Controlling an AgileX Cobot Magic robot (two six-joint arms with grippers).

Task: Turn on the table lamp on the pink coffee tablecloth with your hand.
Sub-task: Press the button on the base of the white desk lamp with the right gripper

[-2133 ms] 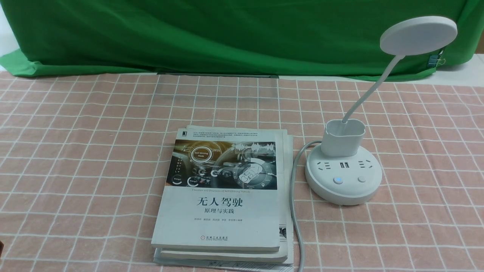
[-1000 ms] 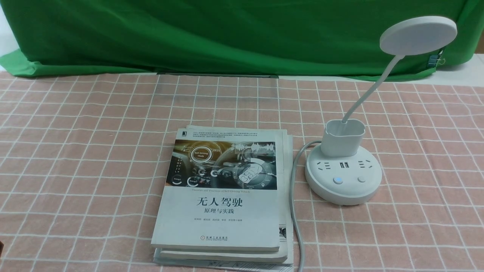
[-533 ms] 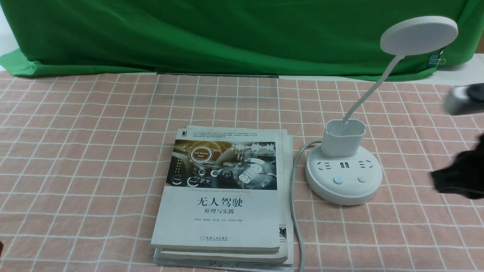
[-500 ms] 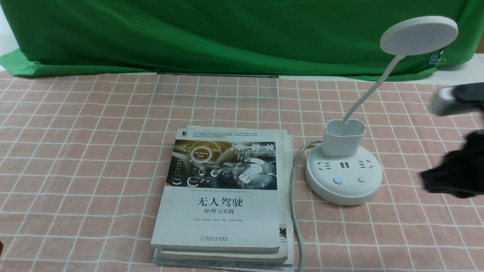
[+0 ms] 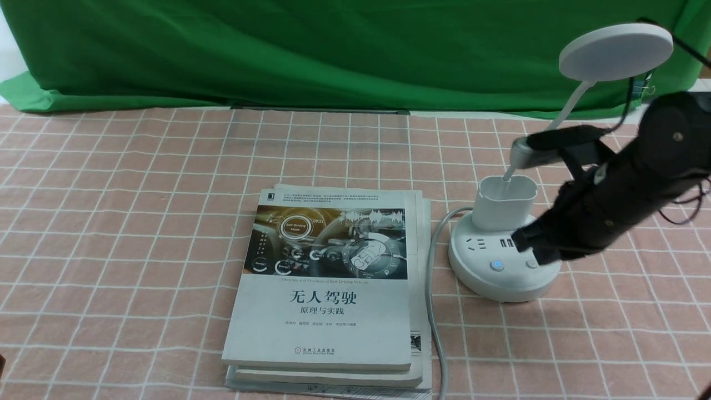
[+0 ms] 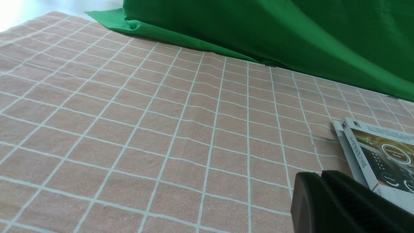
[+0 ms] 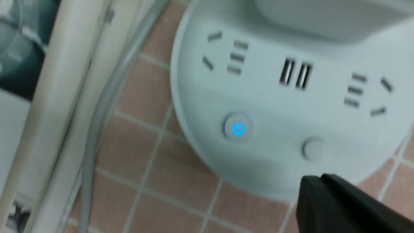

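The white table lamp stands at the right on the pink coffee tablecloth [image 5: 111, 222]: disc head [image 5: 615, 51], thin gooseneck, cup holder [image 5: 504, 203], round base [image 5: 489, 280]. Its left button [image 5: 497, 265] glows blue; the right button [image 5: 532, 263] is plain. My right gripper [image 5: 527, 244], the hand, reaches in from the right, shut and empty, its tip just over the base's right side above the plain button. In the right wrist view the shut tip [image 7: 318, 181] sits close by the plain button [image 7: 313, 149], beside the blue one [image 7: 238, 128]. My left gripper [image 6: 318, 176] is shut, low over the cloth.
A stack of books [image 5: 328, 289] lies left of the lamp, its corner [image 6: 378, 155] near my left gripper. The lamp's grey cord [image 5: 433, 311] runs between books and base to the front edge. Green cloth [image 5: 333, 50] hangs along the back.
My right arm came in from the right edge and moved left until its tip is over the lamp base. Lamp, cord and books have not moved.
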